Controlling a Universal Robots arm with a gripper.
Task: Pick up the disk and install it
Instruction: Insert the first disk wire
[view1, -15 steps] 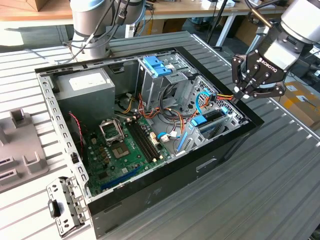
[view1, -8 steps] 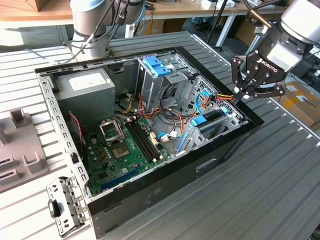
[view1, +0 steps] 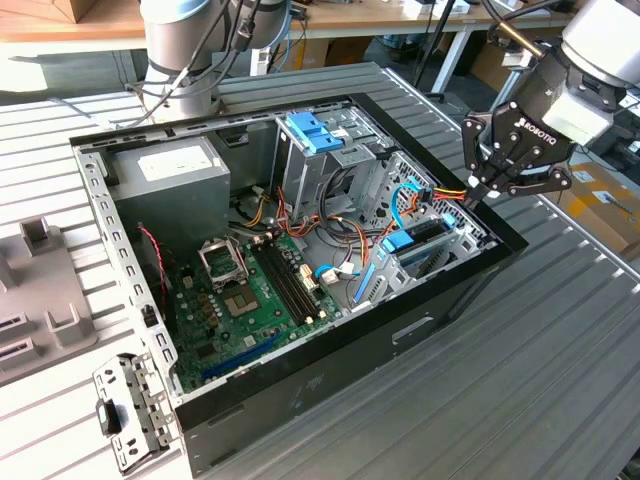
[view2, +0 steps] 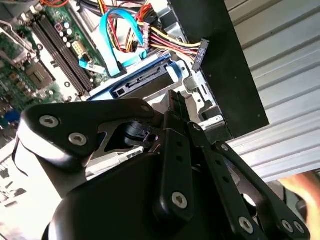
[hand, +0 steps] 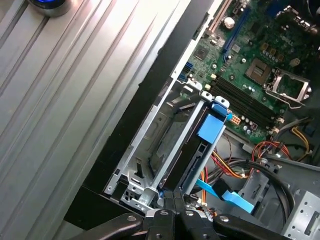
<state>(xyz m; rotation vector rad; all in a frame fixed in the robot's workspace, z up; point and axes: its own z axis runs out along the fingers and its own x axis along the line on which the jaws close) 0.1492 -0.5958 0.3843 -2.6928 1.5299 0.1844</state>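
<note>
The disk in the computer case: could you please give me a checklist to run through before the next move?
1. The disk lies in the drive cage, blue tab up: ok.
2. The end effector is closed and empty, at the cage's end: ok.
3. End effector touching the disk: cannot tell.
4. Disk fully seated: cannot tell.
5. The blue cable and coloured wires lie close to the end effector: not ok.
</note>
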